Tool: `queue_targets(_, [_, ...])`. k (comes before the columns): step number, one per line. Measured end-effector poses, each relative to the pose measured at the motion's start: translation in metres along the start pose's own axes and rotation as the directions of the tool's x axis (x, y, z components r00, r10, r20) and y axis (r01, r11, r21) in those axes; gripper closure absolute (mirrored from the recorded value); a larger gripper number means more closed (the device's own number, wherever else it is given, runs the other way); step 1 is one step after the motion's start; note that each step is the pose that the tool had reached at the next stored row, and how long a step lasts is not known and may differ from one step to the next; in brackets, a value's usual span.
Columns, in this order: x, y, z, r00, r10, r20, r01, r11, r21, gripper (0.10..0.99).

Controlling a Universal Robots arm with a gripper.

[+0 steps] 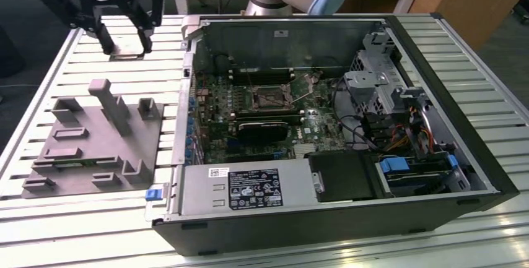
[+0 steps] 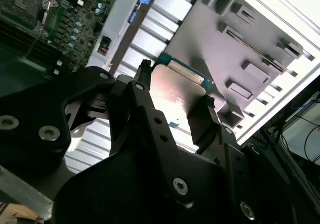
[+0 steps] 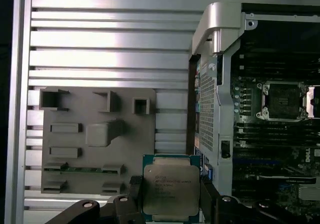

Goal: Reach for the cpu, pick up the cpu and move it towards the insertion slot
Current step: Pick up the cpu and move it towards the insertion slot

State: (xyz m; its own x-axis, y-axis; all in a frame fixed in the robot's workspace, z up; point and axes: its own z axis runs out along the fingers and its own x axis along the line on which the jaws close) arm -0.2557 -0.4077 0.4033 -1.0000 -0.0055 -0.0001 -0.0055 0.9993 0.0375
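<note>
One cpu (image 3: 171, 191) was clamped in the single gripper (image 3: 167, 206), raised beside the computer case (image 1: 463, 156), away from its one insertion slot (image 1: 269, 98).

The fixture (image 1: 87, 141) lies on the table (image 1: 273, 252), at the exterior view's left of the case (image 1: 347, 218).

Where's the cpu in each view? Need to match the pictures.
Exterior view: cpu between the gripper fingers, above the slatted table beyond the grey fixture.
Second wrist view: cpu clamped between the fingers.
First wrist view: cpu held beside the open computer case.
Shared landmark: the grey fixture.
</note>
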Motion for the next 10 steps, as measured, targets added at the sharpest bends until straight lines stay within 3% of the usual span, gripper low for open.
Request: queue_targets(10, [-0.0385, -0.0002, -0.0001, 1.0000, 0.000, -0.0003, 0.000, 1.0000, 0.000, 0.545])
